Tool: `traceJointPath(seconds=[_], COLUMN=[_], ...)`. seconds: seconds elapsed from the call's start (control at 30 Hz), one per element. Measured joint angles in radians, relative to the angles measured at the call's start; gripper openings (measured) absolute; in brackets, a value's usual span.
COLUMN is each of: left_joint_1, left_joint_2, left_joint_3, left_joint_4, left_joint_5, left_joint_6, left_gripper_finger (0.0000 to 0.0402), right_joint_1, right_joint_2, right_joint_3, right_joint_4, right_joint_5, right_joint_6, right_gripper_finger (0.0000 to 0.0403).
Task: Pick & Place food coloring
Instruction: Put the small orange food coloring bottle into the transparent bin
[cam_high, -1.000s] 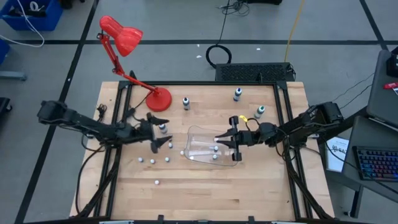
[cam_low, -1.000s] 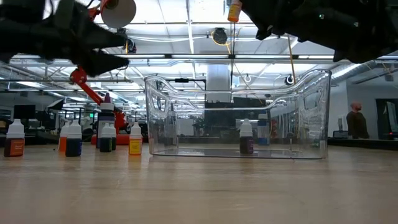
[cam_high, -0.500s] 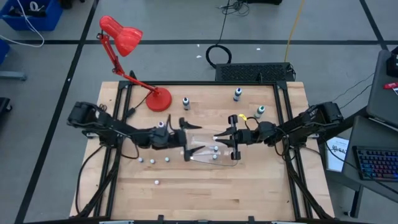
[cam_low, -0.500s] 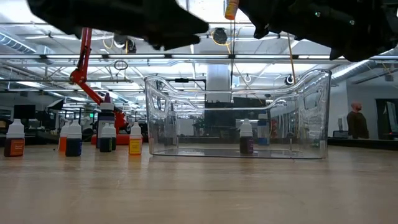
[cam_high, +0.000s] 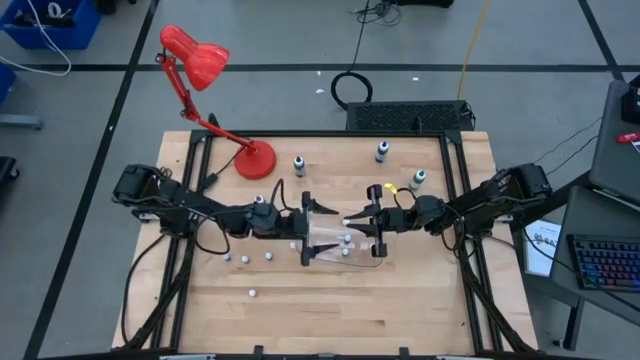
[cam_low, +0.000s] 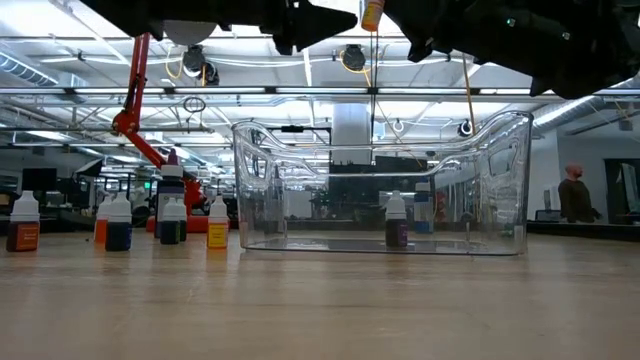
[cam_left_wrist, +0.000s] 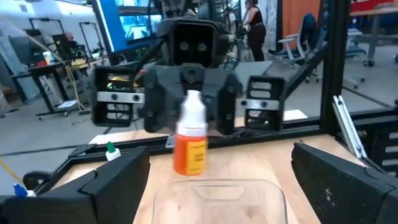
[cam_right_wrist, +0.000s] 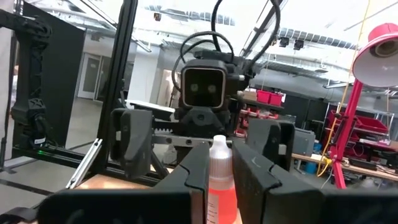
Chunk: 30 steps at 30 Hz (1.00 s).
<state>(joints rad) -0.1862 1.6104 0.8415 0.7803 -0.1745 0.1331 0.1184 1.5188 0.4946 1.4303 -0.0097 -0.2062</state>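
My right gripper is shut on an orange food coloring bottle with a white cap, above the clear bin. My left gripper is open over the bin's left end. It faces the bottle with nothing between its fingers. Two small bottles stand on their bases inside the bin. Several more bottles stand on the table left of the bin, and others at the far side. My right gripper pinches the orange bottle's body between its two fingers. They come from the table's right side, nearly level and slightly raised. The bottle stands upright with its white cap above the fingers, lifted clear above the bin.
A red desk lamp stands at the far left of the table, its head out over the floor. Small loose bottles dot the wood near the bin's left side. A black frame rail runs along the far edge.
My left gripper has swung up and toward the table's right edge. It went from beside the bottles left of the bin to above the bin's left end, rolling a little, and it has stayed open. It now faces the orange bottle.
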Motion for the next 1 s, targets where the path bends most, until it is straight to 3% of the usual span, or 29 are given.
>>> traceJointPath(seconds=[0.33, 0.73, 1.0], left_joint_1=[0.036, 0.086, 0.093], left_joint_2=[0.000, 0.069, 0.107], left_joint_3=[0.000, 0.000, 0.000], left_joint_4=[0.000, 0.102, 0.152], left_joint_5=[0.006, 0.109, 0.077], left_joint_6=[-0.016, -0.117, -0.083], left_gripper_finger=[0.0388, 0.0388, 0.0388], right_joint_1=[0.000, 0.000, 0.000], right_joint_2=[0.000, 0.000, 0.000], right_joint_3=[0.000, 0.000, 0.000], right_joint_4=[0.011, 0.019, 0.017], right_joint_5=[0.000, 0.000, 0.000], right_joint_6=[0.000, -0.015, -0.015], right_gripper_finger=[0.0036, 0.0036, 0.0036])
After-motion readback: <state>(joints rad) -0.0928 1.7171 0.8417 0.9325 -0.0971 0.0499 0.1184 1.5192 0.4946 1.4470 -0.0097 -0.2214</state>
